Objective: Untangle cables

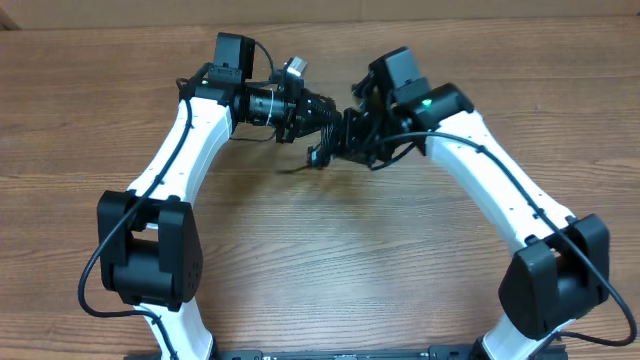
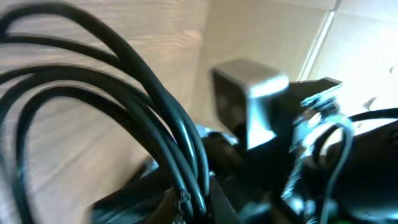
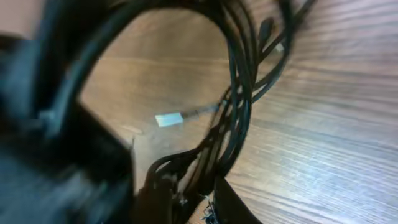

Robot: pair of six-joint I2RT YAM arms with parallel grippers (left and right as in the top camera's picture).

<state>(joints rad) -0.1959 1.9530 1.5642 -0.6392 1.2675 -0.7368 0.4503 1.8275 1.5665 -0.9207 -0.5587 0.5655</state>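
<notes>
1. Cables [image 1: 345,148], thin and black, hang as a knotted clump over the far middle of the bench [image 1: 320,260], caught between the two hands. One loose end [image 1: 300,170] trails out to the left just below the clump.
2. From the right wrist, the strands sweep round in a wide loop above the wood. A small metal-tipped plug [image 3: 168,119] pokes into the middle of that loop.
3. The left hand [image 1: 318,118] is clamped tight on the cables. In its own wrist view several cords fan up and to the left out of the pinch at the bottom edge.
4. The right hand [image 1: 358,132] meets the clump from the opposite side, very close to the left hand. In its wrist view the strands funnel down toward its fingers, but the blur hides whether they have closed on the cords, so its grip cannot be told.
5. From overhead, both hands and their wrist cameras cover most of the knot, so its crossings cannot be made out. In the left wrist view a grey boxy block [image 2: 249,93] sits just beyond the cords and blocks what lies behind.
6. The white left arm [image 1: 190,130] and right arm [image 1: 500,180] rise from the near edge and bend inward, each with a thicker black wire along it. A green light [image 1: 427,102] glows on the right arm. A pale wall [image 1: 100,12] runs along the bench's far edge.
</notes>
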